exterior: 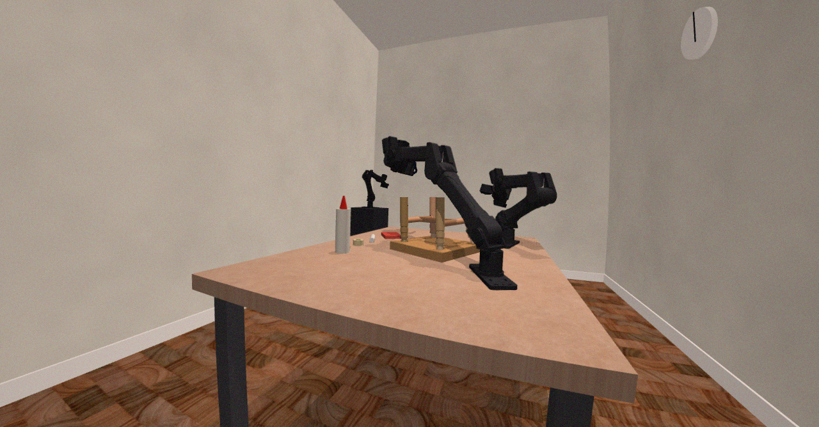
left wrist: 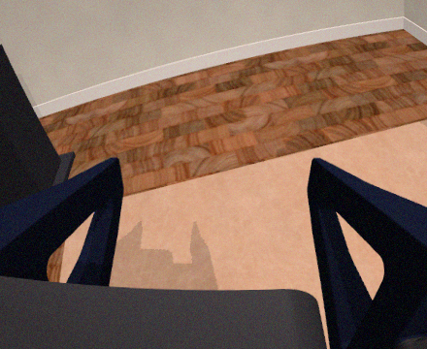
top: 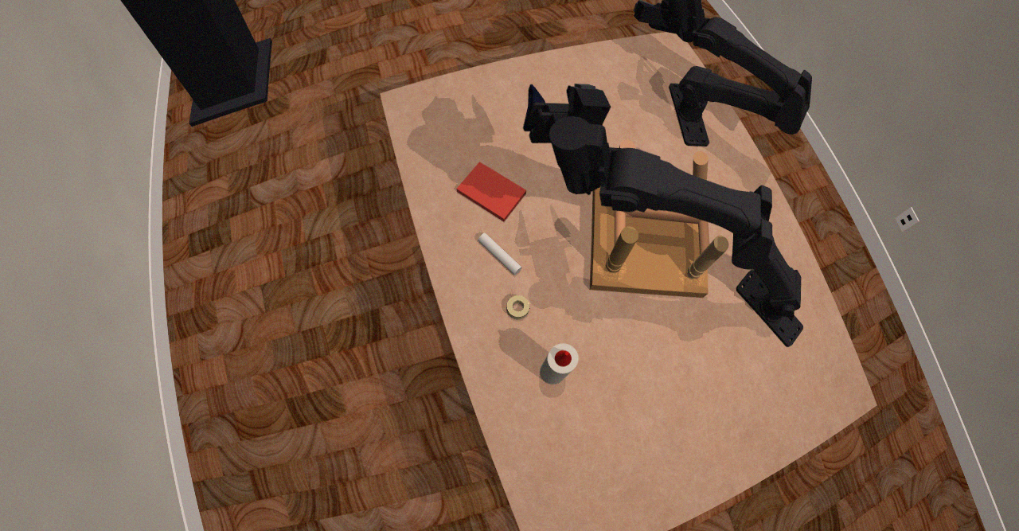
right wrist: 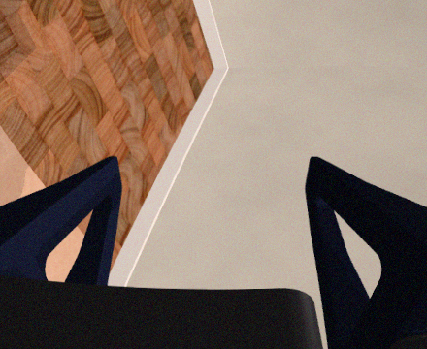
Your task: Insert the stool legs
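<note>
The wooden stool (top: 648, 253) lies upside down on the table, with its square seat down and its legs pointing up. It also shows in the exterior view (exterior: 432, 232). Two near legs (top: 622, 248) (top: 708, 255) and one far leg (top: 700, 164) are in view; the left arm hides the fourth. My left gripper (top: 532, 111) (left wrist: 215, 173) is open and empty. It hangs high above the table, past the stool's far left corner. My right gripper (top: 658, 11) (right wrist: 213, 172) is open and empty. It is raised past the table's far edge, away from the stool.
A red block (top: 490, 189), a white cylinder (top: 498, 252), a tape ring (top: 517, 306) and a white bottle with a red cap (top: 562, 360) lie left of the stool. A black pedestal (top: 196, 36) stands on the floor beyond the table.
</note>
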`<state>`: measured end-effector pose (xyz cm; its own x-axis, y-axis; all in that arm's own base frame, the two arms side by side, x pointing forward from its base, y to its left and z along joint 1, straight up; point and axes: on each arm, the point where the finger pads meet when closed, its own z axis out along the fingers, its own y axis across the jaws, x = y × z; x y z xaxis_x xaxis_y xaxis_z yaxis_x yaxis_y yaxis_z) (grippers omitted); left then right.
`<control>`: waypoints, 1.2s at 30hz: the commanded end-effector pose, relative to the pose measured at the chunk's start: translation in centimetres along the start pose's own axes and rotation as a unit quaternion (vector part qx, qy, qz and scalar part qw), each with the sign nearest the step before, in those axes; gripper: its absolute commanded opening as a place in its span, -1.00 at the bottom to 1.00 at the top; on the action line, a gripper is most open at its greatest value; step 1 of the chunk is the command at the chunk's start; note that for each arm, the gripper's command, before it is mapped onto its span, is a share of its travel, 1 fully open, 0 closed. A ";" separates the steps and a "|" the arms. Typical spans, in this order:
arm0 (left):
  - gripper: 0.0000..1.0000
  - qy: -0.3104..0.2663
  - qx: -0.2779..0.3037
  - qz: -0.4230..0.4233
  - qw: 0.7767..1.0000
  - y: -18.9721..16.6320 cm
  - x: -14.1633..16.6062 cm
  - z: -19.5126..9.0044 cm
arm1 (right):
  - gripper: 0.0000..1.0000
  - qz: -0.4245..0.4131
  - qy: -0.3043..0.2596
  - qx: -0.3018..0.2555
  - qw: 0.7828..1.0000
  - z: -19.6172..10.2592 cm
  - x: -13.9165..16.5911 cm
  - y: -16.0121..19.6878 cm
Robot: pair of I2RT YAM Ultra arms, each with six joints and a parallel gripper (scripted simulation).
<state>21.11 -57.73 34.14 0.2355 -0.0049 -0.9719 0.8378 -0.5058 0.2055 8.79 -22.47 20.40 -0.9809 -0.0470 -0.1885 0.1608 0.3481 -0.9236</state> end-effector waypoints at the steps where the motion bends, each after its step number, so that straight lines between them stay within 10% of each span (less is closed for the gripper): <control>1: 0.38 0.005 -0.008 0.017 1.000 -0.3 -2.2 -1.1 | 0.38 0.013 -0.035 -0.012 0.999 -0.5 -2.0 -0.6; 19: 0.38 0.061 0.014 -0.014 0.998 -3.0 0.8 0.3 | 0.38 0.020 -0.223 -0.112 0.968 -4.8 -10.8 2.2; 36: 0.38 0.111 0.029 -0.014 0.993 -5.5 1.6 0.0 | 0.38 0.010 -0.390 -0.244 0.888 -13.0 -17.4 6.0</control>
<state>18.57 -55.98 29.99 0.2934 0.1982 -0.9352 0.8347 -0.5300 0.1495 24.24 -9.25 20.95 -0.6342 -0.5931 -0.4960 -0.0595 0.6771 -0.7335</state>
